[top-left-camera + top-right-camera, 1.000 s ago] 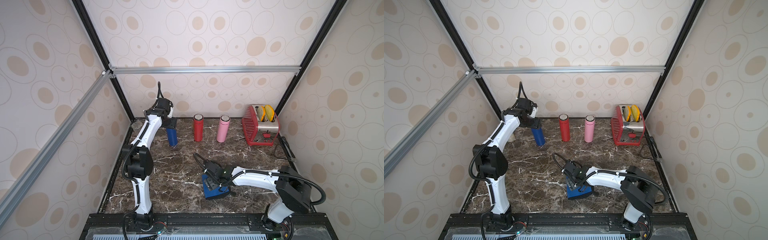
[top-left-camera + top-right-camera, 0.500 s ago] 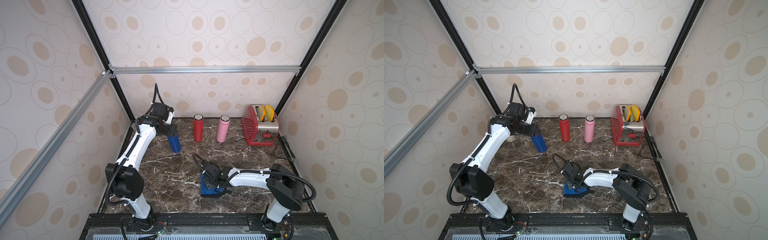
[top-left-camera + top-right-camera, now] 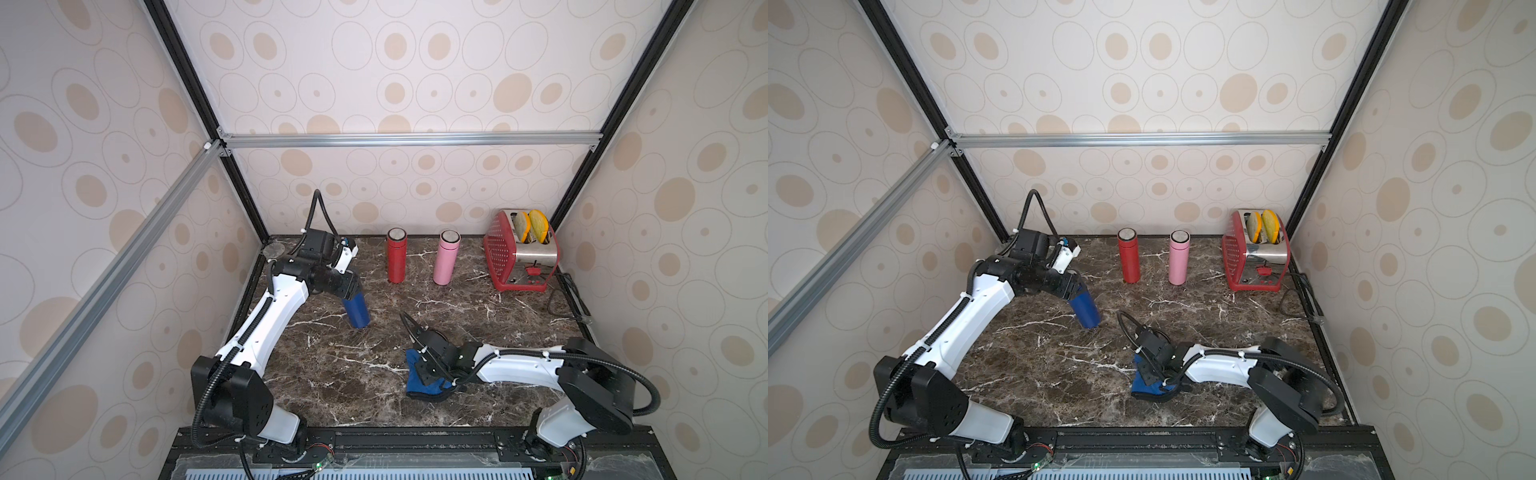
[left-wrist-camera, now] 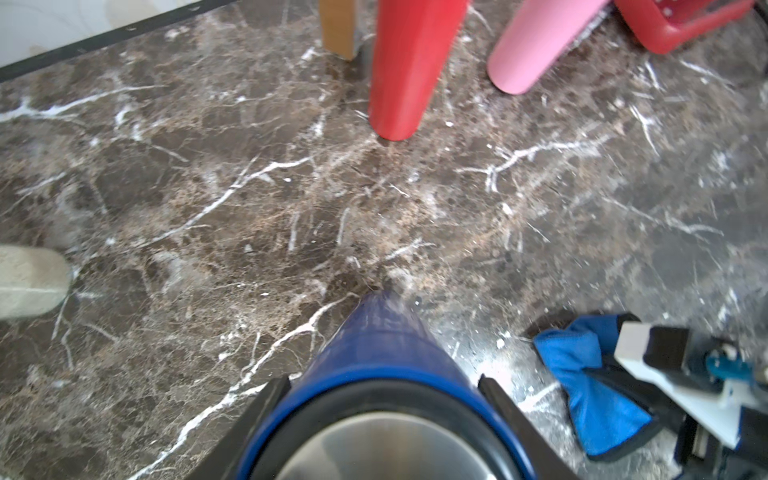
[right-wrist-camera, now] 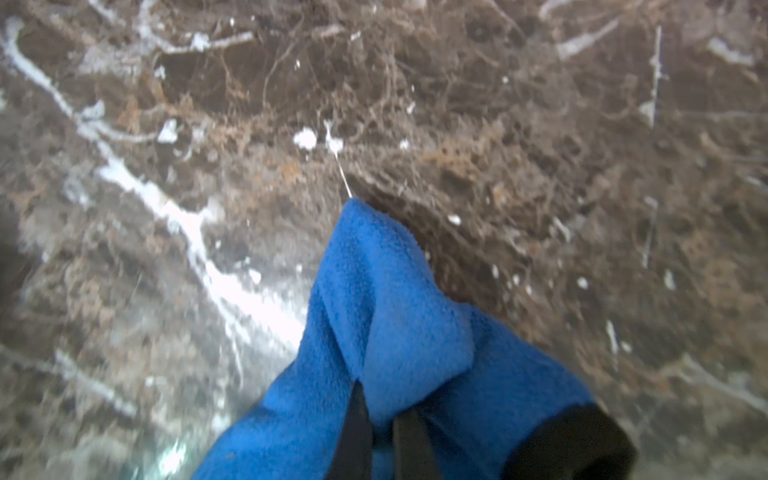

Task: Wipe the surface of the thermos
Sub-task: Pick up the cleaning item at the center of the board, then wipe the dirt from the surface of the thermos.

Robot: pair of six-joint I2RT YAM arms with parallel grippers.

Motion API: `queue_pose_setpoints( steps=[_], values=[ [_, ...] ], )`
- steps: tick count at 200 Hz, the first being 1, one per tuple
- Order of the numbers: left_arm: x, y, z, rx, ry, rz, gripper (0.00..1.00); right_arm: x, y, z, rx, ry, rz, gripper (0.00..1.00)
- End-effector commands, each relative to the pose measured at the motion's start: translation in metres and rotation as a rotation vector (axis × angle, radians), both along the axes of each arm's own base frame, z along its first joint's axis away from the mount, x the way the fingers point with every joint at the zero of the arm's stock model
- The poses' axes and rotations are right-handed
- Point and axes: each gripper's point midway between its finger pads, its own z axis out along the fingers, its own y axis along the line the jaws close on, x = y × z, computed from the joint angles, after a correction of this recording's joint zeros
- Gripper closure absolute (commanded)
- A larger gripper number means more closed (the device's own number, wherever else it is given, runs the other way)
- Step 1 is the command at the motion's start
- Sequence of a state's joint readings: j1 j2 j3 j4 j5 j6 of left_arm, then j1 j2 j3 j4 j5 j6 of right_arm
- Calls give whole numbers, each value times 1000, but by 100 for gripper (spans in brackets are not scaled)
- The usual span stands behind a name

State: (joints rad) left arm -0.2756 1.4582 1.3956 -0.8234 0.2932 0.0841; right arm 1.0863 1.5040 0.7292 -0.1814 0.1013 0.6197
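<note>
The blue thermos (image 3: 356,309), left of centre in both top views, is clamped near its top by the left gripper (image 3: 347,293) and tilted, its base aimed lower right. The cloth (image 3: 417,380) is pinched in the closed right gripper (image 3: 427,371), lower right of it and well apart. A glossy blue body and a steel cap are seen.

A robot test booth dressed up as a kitchen counter, not a real home. The walls (image 3: 415,62) are flat panels of cream wallpaper with tan ovals, held in a frame of black posts (image 3: 199,95) and bare aluminium bars (image 3: 411,139). The bench (image 3: 332,374) has a dark marble-look top, and a red toaster (image 3: 519,257) with bread in its slots stands in its far right corner. A white-and-black left arm (image 3: 270,316) and right arm (image 3: 519,368) are mounted on a black rail (image 3: 415,440) along its near edge
</note>
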Motion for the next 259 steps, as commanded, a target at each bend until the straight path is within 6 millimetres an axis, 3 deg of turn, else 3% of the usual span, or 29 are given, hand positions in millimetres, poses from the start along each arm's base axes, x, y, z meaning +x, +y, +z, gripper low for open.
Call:
queue_pose_setpoints(
  steps=[1, 29, 57, 87, 126, 182, 226, 259],
  values=[
    [-10, -21, 23, -18, -104, -151, 100, -1, 0, 31, 96, -9, 34, 100],
    [-21, -34, 24, -1, -121, -217, 100, 5, -10, 59, 151, -35, 17, 100],
    [-26, -40, 22, 5, -133, -249, 100, 10, -23, 71, 107, -78, 18, 100],
    [-40, -55, 19, -17, -159, -343, 100, 18, -21, 96, 171, -125, 26, 100],
    [-65, -79, 15, -60, -194, -534, 100, 33, -5, 150, 429, -171, 51, 100],
    [-75, -108, 11, -32, -264, -723, 100, 62, 27, 209, 735, -218, 93, 100],
    [-75, -126, 3, -6, -248, -807, 100, 75, 52, 232, 844, -228, 140, 100],
    [-72, -130, -1, 2, -233, -828, 100, 76, 59, 233, 859, -212, 154, 100]
  ],
)
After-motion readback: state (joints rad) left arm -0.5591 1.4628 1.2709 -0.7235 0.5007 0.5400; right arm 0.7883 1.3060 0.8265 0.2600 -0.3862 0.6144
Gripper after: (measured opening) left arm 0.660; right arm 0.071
